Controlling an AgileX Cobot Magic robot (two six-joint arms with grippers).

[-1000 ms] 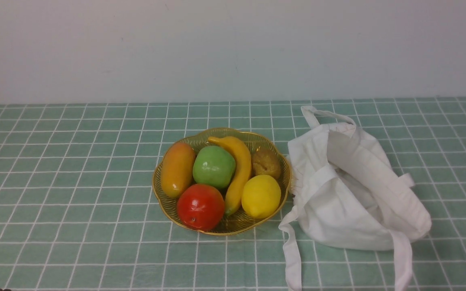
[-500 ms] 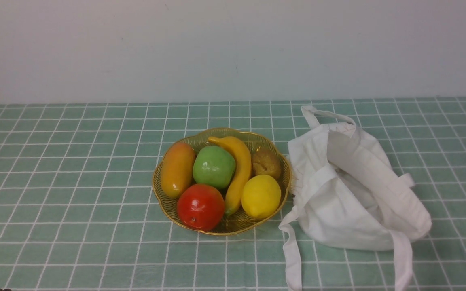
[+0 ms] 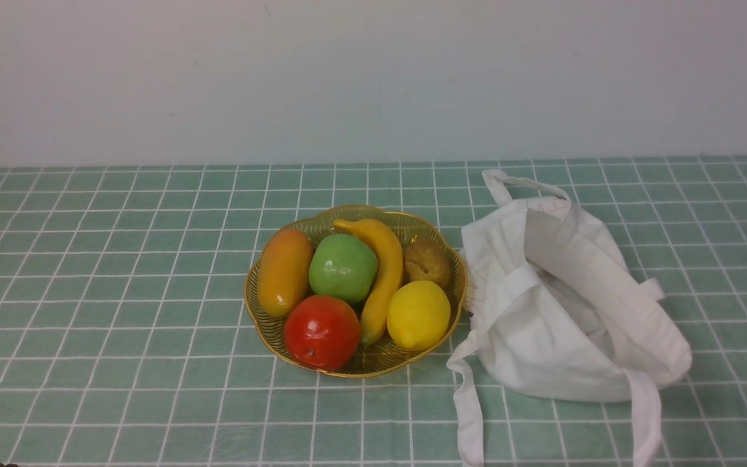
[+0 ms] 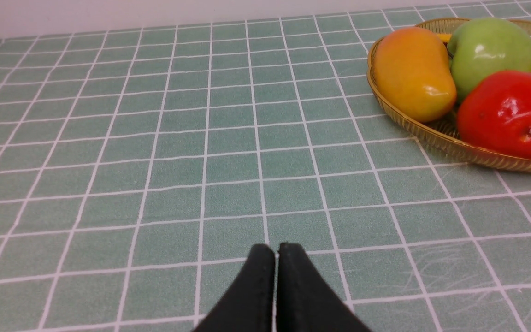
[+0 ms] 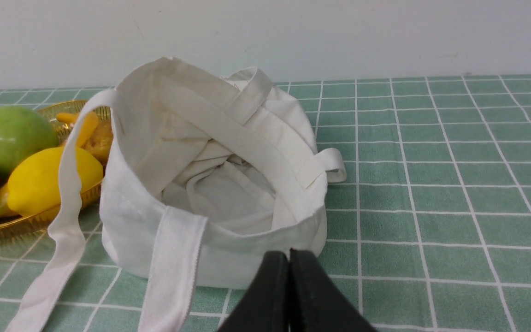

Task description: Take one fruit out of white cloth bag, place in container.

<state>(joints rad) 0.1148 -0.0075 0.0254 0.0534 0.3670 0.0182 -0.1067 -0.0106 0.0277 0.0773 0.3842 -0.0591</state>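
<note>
Sitting in the gold wire basket (image 3: 454,305) is the yellow lemon (image 3: 418,314), on the side of the basket nearest the white cloth bag (image 3: 561,337). Next to the lemon lies a long banana (image 3: 383,272), and past that a green apple (image 3: 342,267), a red apple (image 3: 321,331) and an orange mango (image 3: 284,271). A small brown fruit (image 3: 426,261) sits behind the lemon. The bag rests just beside the basket, touching its rim, with its mouth open and only folded cloth showing inside. One strap (image 3: 467,415) trails down from the bag onto the green checked tablecloth (image 3: 120,292). The left gripper (image 4: 275,251) is pressed closed with nothing in it, low over the cloth and well apart from the basket. The right gripper (image 5: 289,258) is closed and empty too, right in front of the bag.
</note>
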